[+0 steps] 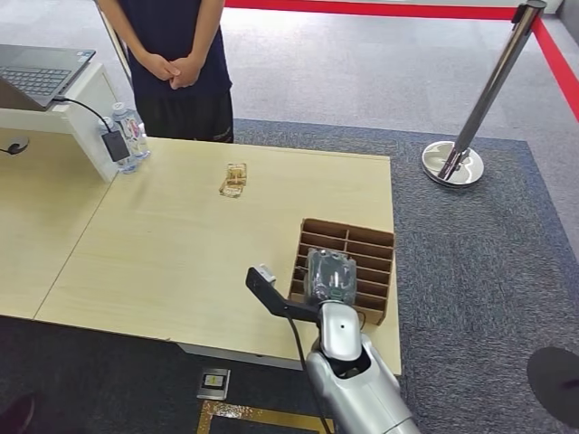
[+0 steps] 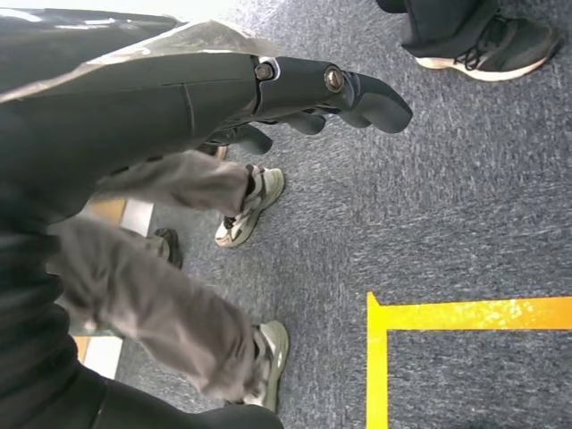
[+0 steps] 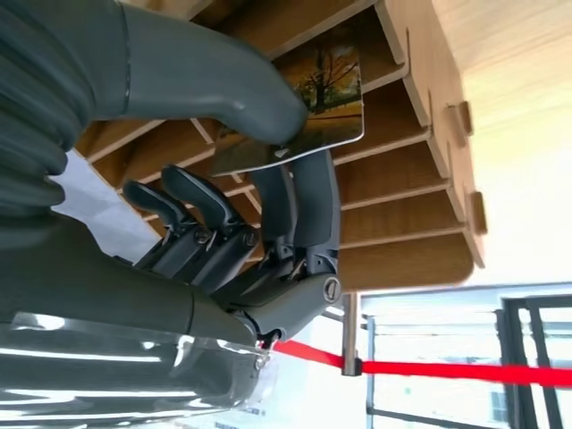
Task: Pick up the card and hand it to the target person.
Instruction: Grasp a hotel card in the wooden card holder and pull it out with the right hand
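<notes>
The right robot hand (image 3: 270, 214) is at the cardboard rack (image 1: 345, 267), which stands on the counter (image 1: 171, 244) near its right front corner. In the right wrist view, the thick thumb presses on one face of the card (image 3: 317, 103) and two dark fingers (image 3: 314, 201) support the other face, so this robot hand pinches the card. The card has a printed picture of a tree in autumn colours. Its far part appears to lie between the wooden dividers of the rack, so I judge that it is not yet fully out of its slot.

The left robot hand (image 2: 310, 94) hangs beside the body above the grey carpet, with its fingers stretched out and nothing in them; shoes and legs of people are near it.

The card looks thin, light and rather stiff, with a glossy face that may be slippery. The hold is at one end of the card, and I think this is the good place, because the free end leaves room for the person to take it. The grip should be firm but not strong, and the pull should go straight along the slot so the card does not bend.

The person (image 1: 174, 54) stands behind the far side of the counter, hands clasped, well apart from the rack.
</notes>
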